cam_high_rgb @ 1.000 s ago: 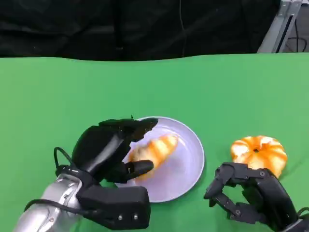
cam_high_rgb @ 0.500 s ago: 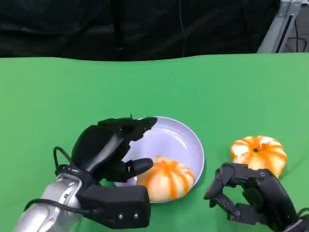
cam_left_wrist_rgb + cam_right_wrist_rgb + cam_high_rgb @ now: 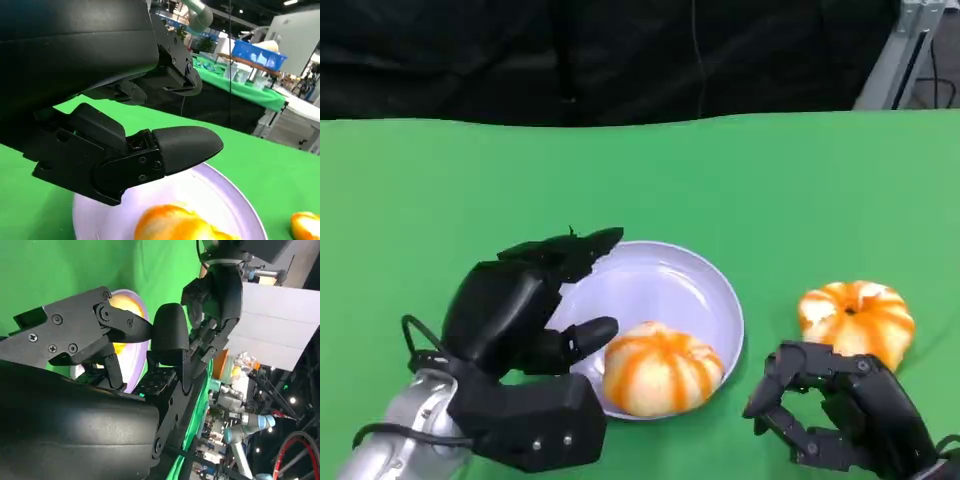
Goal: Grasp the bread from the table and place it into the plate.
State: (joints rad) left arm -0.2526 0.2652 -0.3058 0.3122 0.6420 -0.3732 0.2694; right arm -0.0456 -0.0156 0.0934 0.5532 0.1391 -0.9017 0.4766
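A round orange-striped bread point(image 3: 660, 368) lies in the near part of the pale lilac plate point(image 3: 725, 300). My left hand point(image 3: 525, 310) hovers at the plate's left rim, fingers spread above the rim and thumb pointing at the bread, holding nothing. In the left wrist view the thumb point(image 3: 185, 145) hangs just above the bread point(image 3: 175, 225) and the plate point(image 3: 220, 195). My right hand point(image 3: 835, 415) rests low at the front right of the plate, fingers loosely bent, with nothing in it. The right wrist view shows that hand point(image 3: 125, 340) with the plate point(image 3: 135, 355) beyond its fingers.
A second orange-striped bread point(image 3: 855, 318) sits on the green table point(image 3: 770, 190) right of the plate, just beyond my right hand. A dark backdrop runs along the table's far edge. Green cloth spreads wide behind and left of the plate.
The bread, held tilted over the plate a second ago, has dropped and now lies flat in it. My left hand has let go and drawn back to the left.
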